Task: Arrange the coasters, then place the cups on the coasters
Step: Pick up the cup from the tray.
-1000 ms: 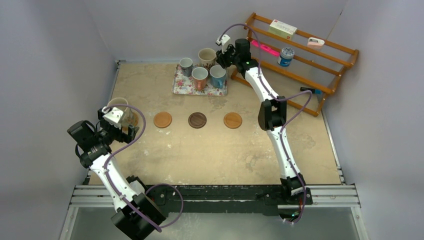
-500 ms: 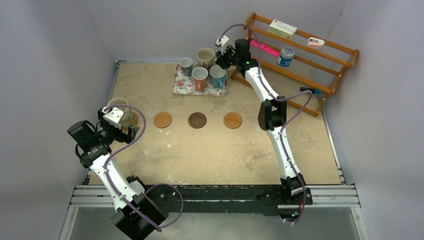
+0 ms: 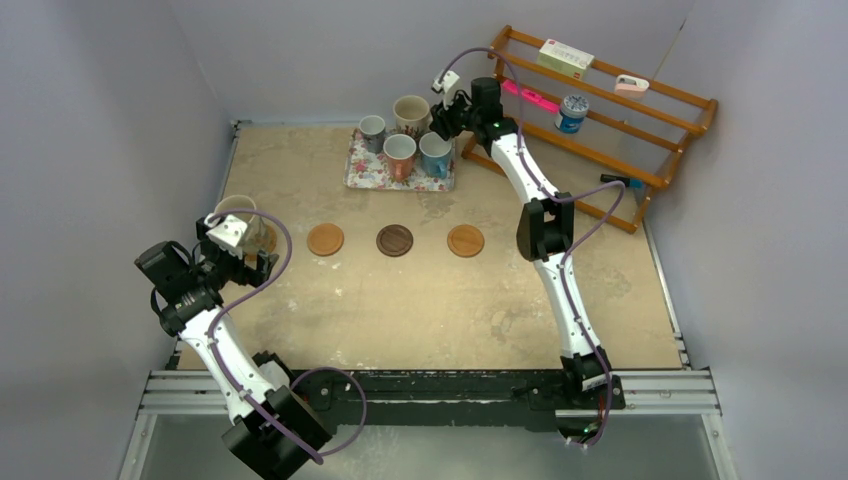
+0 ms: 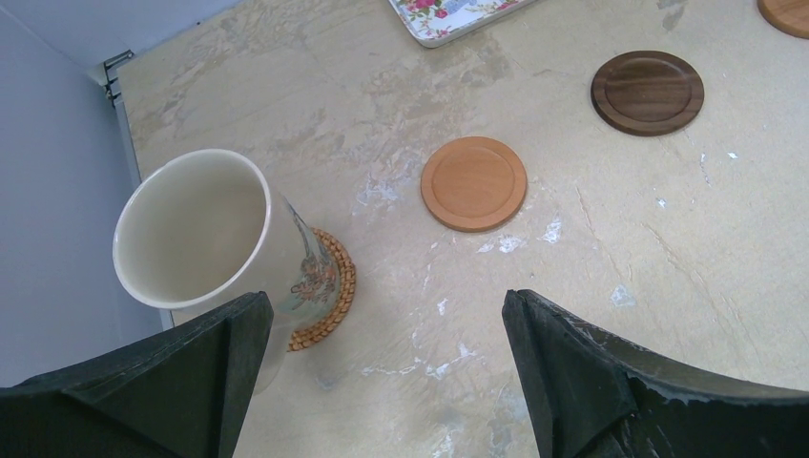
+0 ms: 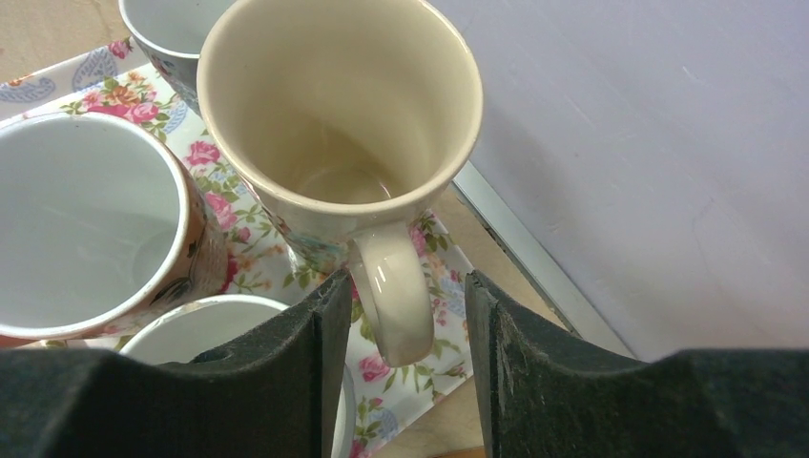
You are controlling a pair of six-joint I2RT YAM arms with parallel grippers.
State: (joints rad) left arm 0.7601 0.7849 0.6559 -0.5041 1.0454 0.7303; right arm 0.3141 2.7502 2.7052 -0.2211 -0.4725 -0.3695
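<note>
Right gripper [image 5: 406, 291] narrow astride cup [image 5: 339, 105] handle [image 5: 393, 305] on tray [image 5: 446, 315], not yet clamped; fetching second cup, next needing closure and lift to coaster [image 3: 465, 240].

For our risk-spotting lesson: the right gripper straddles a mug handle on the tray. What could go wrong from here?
Held only by its handle, the cream mug may tilt and knock the orange mug close beside it.
The left mug stands beside the open left gripper, which could nudge it off its woven coaster.
</note>
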